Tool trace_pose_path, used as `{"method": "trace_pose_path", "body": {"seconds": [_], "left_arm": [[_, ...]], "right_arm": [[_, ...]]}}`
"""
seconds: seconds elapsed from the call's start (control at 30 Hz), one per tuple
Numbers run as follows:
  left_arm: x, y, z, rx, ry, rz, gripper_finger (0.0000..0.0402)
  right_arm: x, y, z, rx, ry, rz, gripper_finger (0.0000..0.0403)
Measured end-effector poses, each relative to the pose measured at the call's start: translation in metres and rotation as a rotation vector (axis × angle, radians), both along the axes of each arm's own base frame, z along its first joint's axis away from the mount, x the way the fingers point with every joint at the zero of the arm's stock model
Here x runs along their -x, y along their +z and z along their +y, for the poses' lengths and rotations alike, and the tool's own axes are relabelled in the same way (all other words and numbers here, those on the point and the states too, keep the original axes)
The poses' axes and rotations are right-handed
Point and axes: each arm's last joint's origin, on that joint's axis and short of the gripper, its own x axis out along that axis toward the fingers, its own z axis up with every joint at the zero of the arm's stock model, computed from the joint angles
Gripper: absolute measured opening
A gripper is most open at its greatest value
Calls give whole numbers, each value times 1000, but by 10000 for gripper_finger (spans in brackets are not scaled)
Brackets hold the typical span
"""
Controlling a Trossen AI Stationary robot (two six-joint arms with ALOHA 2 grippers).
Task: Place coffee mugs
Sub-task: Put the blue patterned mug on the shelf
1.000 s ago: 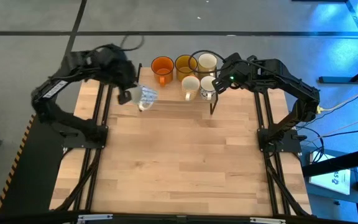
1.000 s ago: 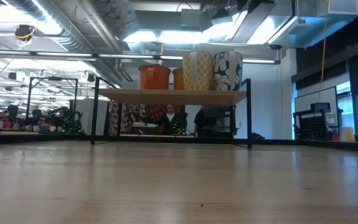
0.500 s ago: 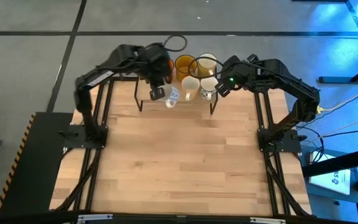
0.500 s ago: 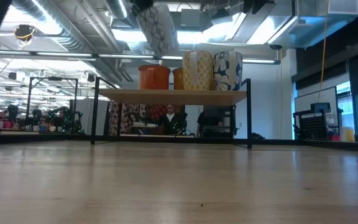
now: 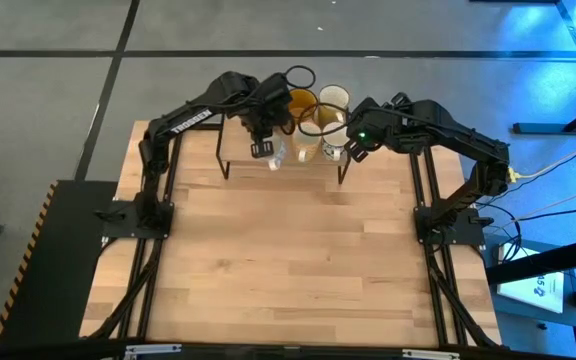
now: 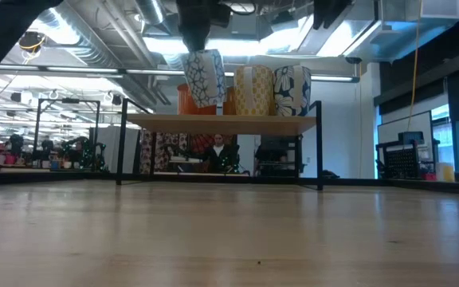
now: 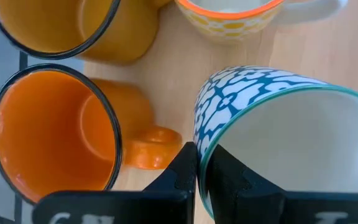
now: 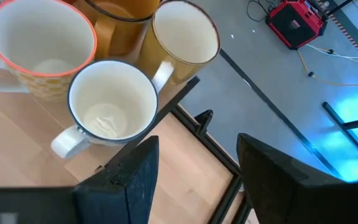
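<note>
Wooden table point(image 5: 288, 250), raised shelf point(image 6: 221, 123) at far edge; open-plan room behind. Left end effector point(image 5: 261, 148) clamps patterned mug point(image 7: 272, 124) rim beside orange mug point(image 7: 55, 140); right end effector point(image 8: 191, 165) open, empty.

The left arm swung across from the table's left side toward the raised shelf point(image 6: 221, 122) at the far edge, carrying a white mug with a blue-green flower pattern point(image 7: 272, 130) pinched by its rim in the left gripper point(image 7: 197, 168). It came in over the shelf and ended just beside the bright orange mug point(image 7: 55, 143). In the low view, the patterned mug dropped from well above the shelf to hang just over it, tilted, in front of the orange one.
</note>
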Motion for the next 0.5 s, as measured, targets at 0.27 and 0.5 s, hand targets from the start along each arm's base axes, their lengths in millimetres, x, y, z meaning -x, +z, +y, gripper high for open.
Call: {"method": "trace_pose_path", "body": {"seconds": [0.27,0.5], "left_arm": [[-2,-6,10,-13,-30,24,13],[0,-6,15,-12,-20,15,18]], "right_arm": [[-1,-1,0,-1,0,5,205],[-1,-2,0,-2,-5,1,205]]}}
